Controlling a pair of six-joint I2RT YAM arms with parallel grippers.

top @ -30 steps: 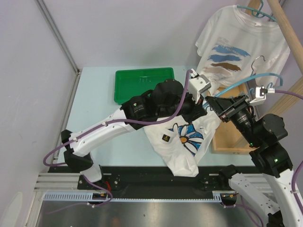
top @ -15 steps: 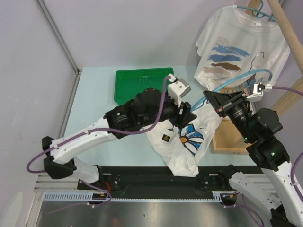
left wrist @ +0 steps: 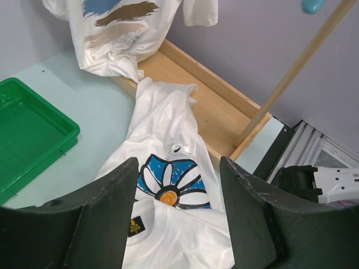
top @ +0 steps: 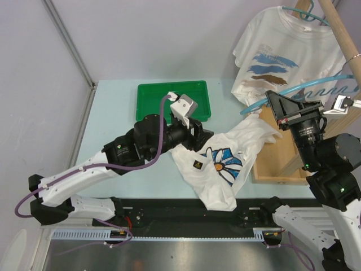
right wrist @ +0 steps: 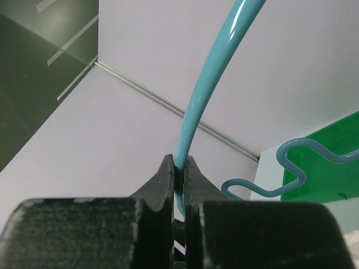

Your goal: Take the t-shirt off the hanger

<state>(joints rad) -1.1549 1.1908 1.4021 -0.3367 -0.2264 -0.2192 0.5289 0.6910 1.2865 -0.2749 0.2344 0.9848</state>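
Teal wire hanger [top: 310,86], top view: raised at 2 o'clock of the flower-print t-shirt [top: 223,164] and pinched in the right gripper [top: 269,96]. The t-shirt lies crumpled on the table [top: 113,124], its far end touching the wooden base [top: 276,166]. The hanger appears free of the cloth, so the removal is judged essentially done, with only putting the hanger away seemingly left.

Left wrist view: the left gripper [left wrist: 179,224] is spread wide and holds nothing. It is poised above the t-shirt, with the green tray [left wrist: 28,140] at 9 o'clock.

Right wrist view: the jaws are closed tight on the hanger's rod.
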